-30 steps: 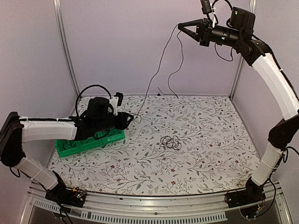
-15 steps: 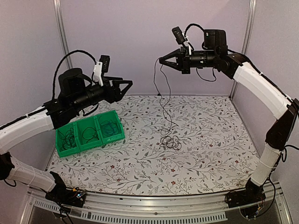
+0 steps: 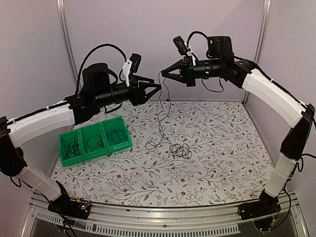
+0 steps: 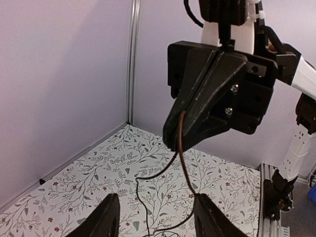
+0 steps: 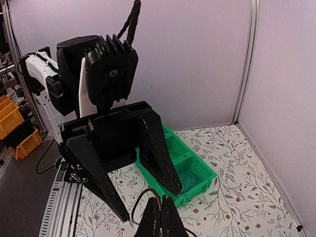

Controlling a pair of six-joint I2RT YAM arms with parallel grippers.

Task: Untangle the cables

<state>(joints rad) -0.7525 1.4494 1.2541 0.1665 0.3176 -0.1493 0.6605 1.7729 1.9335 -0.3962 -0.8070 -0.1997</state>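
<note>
My right gripper (image 3: 164, 73) is held high over the table and is shut on a thin black cable (image 3: 161, 113). The cable hangs down to the mat, next to a small loopy bundle of black cables (image 3: 180, 149). My left gripper (image 3: 157, 90) is open, level with the right one and pointing at it, with the hanging cable just past its tips. In the left wrist view the open gripper (image 4: 155, 219) frames the cable (image 4: 186, 165) under the shut right gripper (image 4: 173, 134). In the right wrist view the shut gripper (image 5: 161, 219) pinches the cable (image 5: 140, 200) in front of the open left gripper (image 5: 148, 203).
A green three-compartment bin (image 3: 63, 157) stands at the left of the mat, with black cables in two compartments and a blue cable (image 5: 190, 175) in the right one. Purple walls and metal posts close in the back and the sides.
My left arm rose from over the bin, swung right and now faces the right gripper. My right gripper came down and to the left with the cable, whose lower end now lies on the mat.
</note>
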